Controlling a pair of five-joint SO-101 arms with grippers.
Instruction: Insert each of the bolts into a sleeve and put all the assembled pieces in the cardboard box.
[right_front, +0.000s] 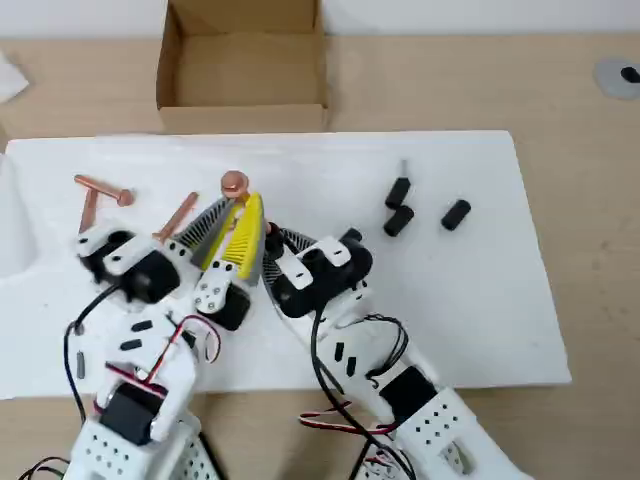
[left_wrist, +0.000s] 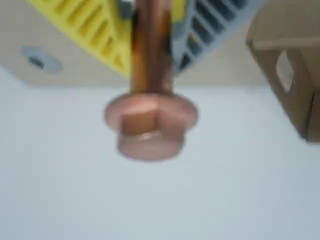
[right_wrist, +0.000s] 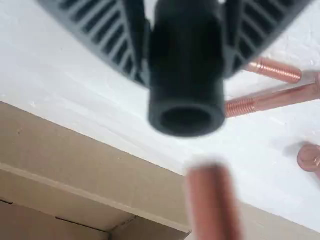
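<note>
My left gripper (right_front: 240, 207), with one yellow and one grey finger, is shut on a copper bolt (right_front: 233, 184) above the middle of the white board (right_front: 480, 300). In the left wrist view the bolt (left_wrist: 151, 120) hangs between the fingers (left_wrist: 90, 30), hex head outermost. Just to its right, my right gripper (right_front: 268, 236) is shut on a black sleeve (right_wrist: 186, 85), whose open bore faces the tip of the bolt's shaft (right_wrist: 212, 200). A small gap separates the two. The cardboard box (right_front: 240, 65) stands open beyond the board.
Three loose copper bolts (right_front: 100, 188) (right_front: 88, 210) (right_front: 178, 215) lie on the board's left part. Three black sleeves (right_front: 398, 190) (right_front: 398, 220) (right_front: 455, 214) lie to the right. Both arm bases crowd the near edge.
</note>
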